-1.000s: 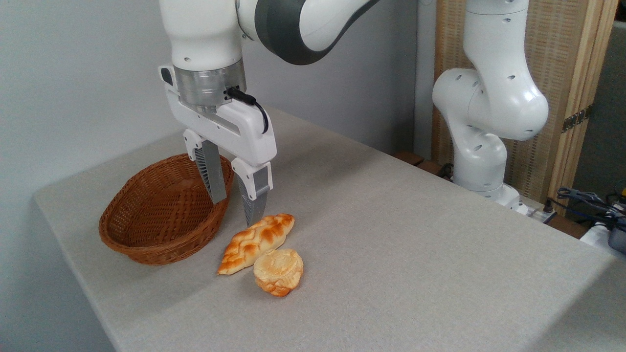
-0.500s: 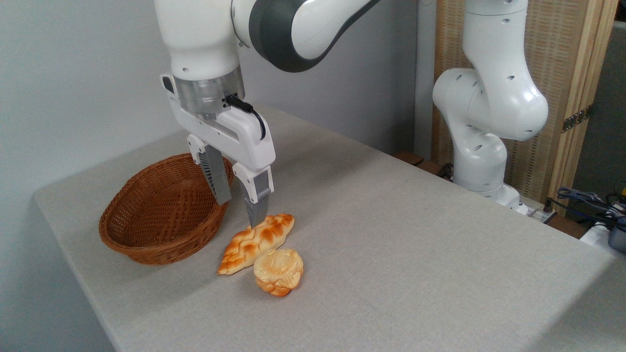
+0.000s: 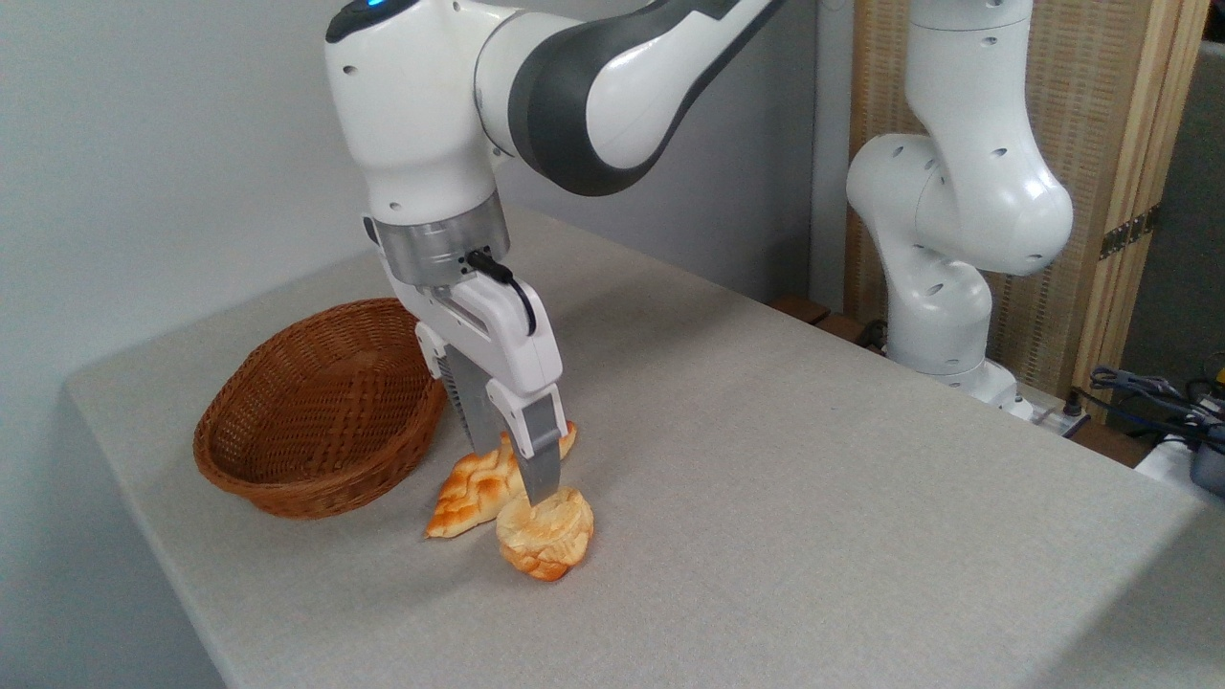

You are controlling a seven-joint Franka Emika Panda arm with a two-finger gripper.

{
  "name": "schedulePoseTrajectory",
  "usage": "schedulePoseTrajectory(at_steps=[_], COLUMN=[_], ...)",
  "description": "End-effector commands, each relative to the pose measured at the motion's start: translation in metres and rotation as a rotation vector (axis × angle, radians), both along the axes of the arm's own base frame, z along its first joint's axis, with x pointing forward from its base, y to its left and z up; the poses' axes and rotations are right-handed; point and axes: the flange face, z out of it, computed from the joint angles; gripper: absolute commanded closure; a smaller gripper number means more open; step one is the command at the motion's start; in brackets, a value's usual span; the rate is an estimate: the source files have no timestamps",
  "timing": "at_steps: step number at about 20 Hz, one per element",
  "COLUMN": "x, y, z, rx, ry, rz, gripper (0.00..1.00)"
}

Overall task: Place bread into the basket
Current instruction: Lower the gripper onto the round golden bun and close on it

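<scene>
bread [image 3: 545,532] on the table [image 3: 813,498], touching the braided loaf [image 3: 474,488], right of the basket [image 3: 321,411].
gripper [image 3: 517,474] parted and holding nothing, front fingertip at the bun's top; loaf partly hidden; no readable writing.

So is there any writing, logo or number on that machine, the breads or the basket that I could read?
None can be read here. The white arm, its gripper, the bun, the braided loaf, the basket and the grey tablecloth show no words, numbers or signs.
</scene>
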Motion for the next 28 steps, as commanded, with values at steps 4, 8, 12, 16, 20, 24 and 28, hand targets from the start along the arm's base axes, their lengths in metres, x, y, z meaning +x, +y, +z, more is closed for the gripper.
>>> schedulePoseTrajectory(at_steps=[4, 8, 12, 16, 20, 24, 28], x=[-0.002, 0.001, 0.004, 0.005, 0.005, 0.005, 0.010], y=[0.013, 0.012, 0.010, 0.007, 0.007, 0.007, -0.004], z=[-0.031, -0.044, -0.055, -0.058, -0.055, -0.048, -0.015], rx=[0.054, 0.057, 0.072, 0.074, 0.074, 0.069, 0.051], ry=[0.011, 0.026, 0.040, 0.040, 0.035, 0.025, -0.039], rz=[-0.033, -0.033, -0.046, -0.050, -0.050, -0.047, -0.039], gripper=[0.00, 0.00, 0.08, 0.60, 0.62, 0.60, 0.56])
